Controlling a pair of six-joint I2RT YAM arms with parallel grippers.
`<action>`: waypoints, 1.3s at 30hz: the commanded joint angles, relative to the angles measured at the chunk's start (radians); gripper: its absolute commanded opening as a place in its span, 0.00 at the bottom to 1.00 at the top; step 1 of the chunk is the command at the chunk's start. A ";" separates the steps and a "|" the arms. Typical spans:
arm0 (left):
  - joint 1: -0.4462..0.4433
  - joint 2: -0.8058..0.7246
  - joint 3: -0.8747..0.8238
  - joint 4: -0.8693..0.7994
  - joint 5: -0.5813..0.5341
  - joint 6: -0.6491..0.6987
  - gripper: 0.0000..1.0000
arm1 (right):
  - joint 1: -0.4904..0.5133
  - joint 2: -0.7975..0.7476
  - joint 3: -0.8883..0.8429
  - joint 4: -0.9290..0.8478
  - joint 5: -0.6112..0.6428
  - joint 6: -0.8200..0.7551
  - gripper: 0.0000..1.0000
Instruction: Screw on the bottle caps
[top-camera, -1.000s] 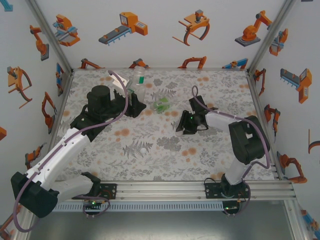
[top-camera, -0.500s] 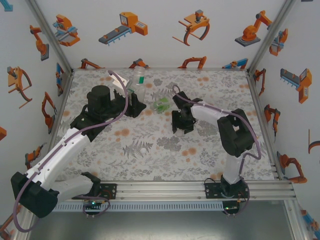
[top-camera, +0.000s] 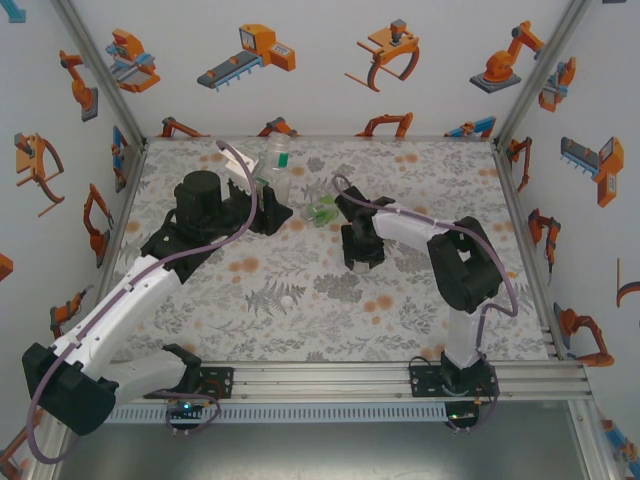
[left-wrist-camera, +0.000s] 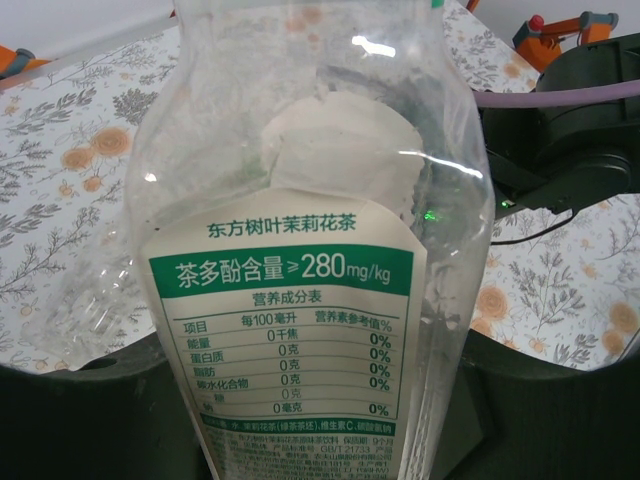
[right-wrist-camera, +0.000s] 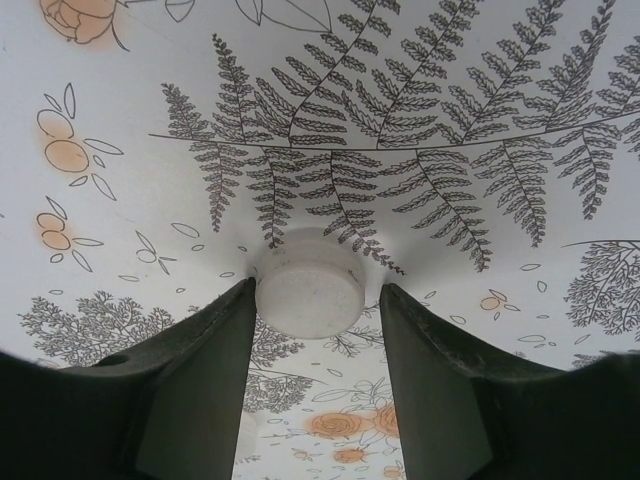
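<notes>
My left gripper (top-camera: 266, 203) is shut on a clear bottle (left-wrist-camera: 300, 250) with a whitish, green-banded label, holding it upright (top-camera: 273, 172) at the back of the table. A green-tinted bottle (top-camera: 322, 208) lies on its side just right of it. My right gripper (top-camera: 362, 258) points down at the mat beside the green bottle. In the right wrist view a white bottle cap (right-wrist-camera: 308, 287) lies on the mat between the open fingers of that gripper (right-wrist-camera: 315, 292); the left finger (right-wrist-camera: 215, 350) touches it and the right finger (right-wrist-camera: 420, 350) stands a little apart. Another white cap (top-camera: 288, 298) lies in mid-table.
The floral mat (top-camera: 420, 190) covers the table, with white walls on the left, back and right. The left arm's body (top-camera: 150, 290) crosses the left half. The right arm's elbow (top-camera: 465, 270) stands over the right half. An aluminium rail (top-camera: 330, 375) runs along the near edge.
The right arm has swung left and folded in, turning its gripper, which has stayed low over the white cap. The left arm and its bottle have not moved.
</notes>
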 joint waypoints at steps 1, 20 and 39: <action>0.006 0.003 -0.008 0.035 0.013 -0.016 0.07 | 0.012 -0.014 -0.006 -0.004 0.040 -0.023 0.50; 0.006 -0.013 -0.020 0.027 0.004 -0.019 0.07 | 0.017 -0.027 -0.050 0.076 -0.008 -0.083 0.47; 0.005 0.052 0.002 -0.129 0.091 0.211 0.04 | -0.009 -0.228 -0.055 0.089 -0.153 -0.118 0.27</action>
